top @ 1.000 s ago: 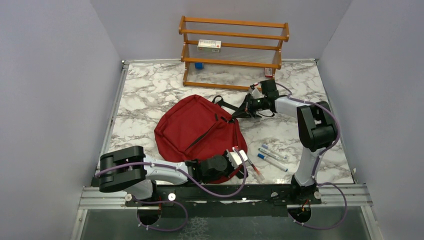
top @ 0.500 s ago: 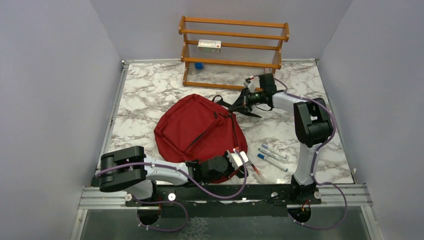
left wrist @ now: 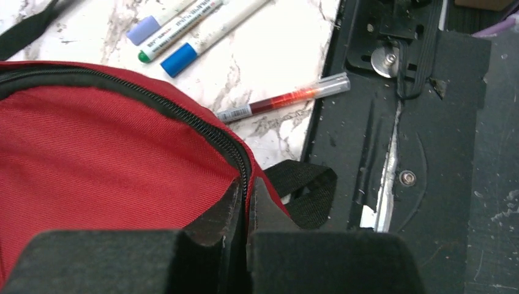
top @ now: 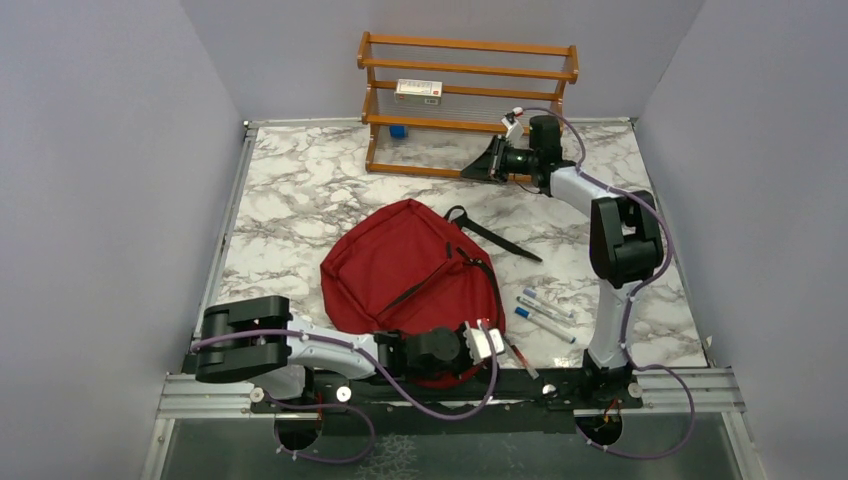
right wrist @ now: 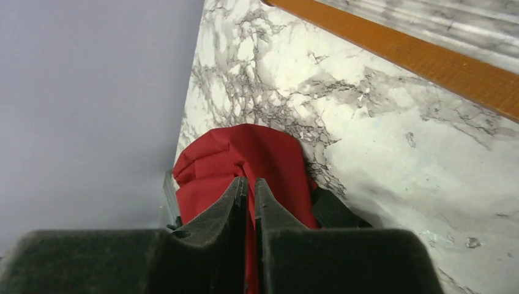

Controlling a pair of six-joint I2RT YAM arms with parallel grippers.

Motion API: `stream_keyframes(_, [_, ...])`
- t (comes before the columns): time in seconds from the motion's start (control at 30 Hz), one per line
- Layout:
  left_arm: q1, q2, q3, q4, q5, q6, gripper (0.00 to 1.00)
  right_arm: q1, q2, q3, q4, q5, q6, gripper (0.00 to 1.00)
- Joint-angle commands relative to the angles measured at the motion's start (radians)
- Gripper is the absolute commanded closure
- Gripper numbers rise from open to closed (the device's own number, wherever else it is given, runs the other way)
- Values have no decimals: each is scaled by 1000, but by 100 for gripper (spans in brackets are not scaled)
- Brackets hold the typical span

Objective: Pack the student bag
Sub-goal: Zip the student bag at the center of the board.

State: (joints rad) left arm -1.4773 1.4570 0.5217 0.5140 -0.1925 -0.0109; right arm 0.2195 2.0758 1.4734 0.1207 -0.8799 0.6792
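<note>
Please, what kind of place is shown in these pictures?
Probably a robot test cell: plain grey walls enclose a marble-patterned table, two arms are bolted at its near edge, and a wooden rack stands at the back.

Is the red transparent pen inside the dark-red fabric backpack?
No, the red transparent pen lies on the white marble table beside the dark-red fabric backpack.

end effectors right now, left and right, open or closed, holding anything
Left end effector: closed on the student bag at its zipper edge.
Right end effector: closed, holding nothing.
</note>
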Motion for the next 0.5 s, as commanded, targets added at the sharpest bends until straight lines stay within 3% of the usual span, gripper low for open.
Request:
stream_keyframes(0.0, [75, -63, 21, 8, 38, -14, 100, 3, -131, -42, -25, 93, -86, 83])
stream_keyframes(0.2, [242, -116, 23, -2, 109, -16, 100, 3, -398, -213, -99, 294, -141, 73])
stream_keyframes(0.47, [433, -125, 69, -66, 157, 62, 100, 3, -694, -369, -262, 414, -190, 64])
